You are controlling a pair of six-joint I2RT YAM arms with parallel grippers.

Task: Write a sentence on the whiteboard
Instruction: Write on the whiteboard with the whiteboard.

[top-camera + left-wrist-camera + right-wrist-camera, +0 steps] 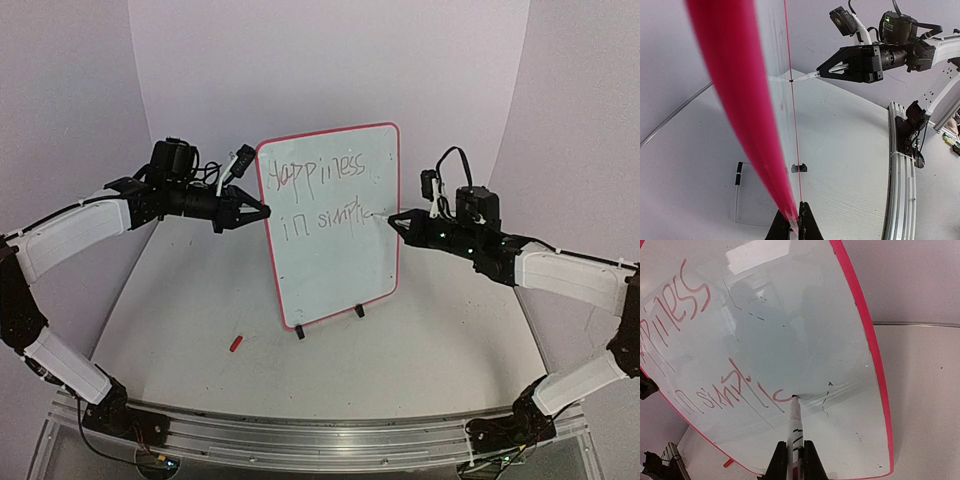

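While the right tool (392,220) pinches the marker (795,425) against the whiteboard (335,260) upright on the bench (450,340), the left tool (262,212) clamps its left rim. Push too hard and the board could tip or the stroke skid. One board, one marker, two written lines (320,195), one loose red piece (236,343).

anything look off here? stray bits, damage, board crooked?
One small red piece lies loose on the table, front-left of the whiteboard; possibly a pen cap, too small to tell. Stray dark ticks mark the board right of the marker tip.
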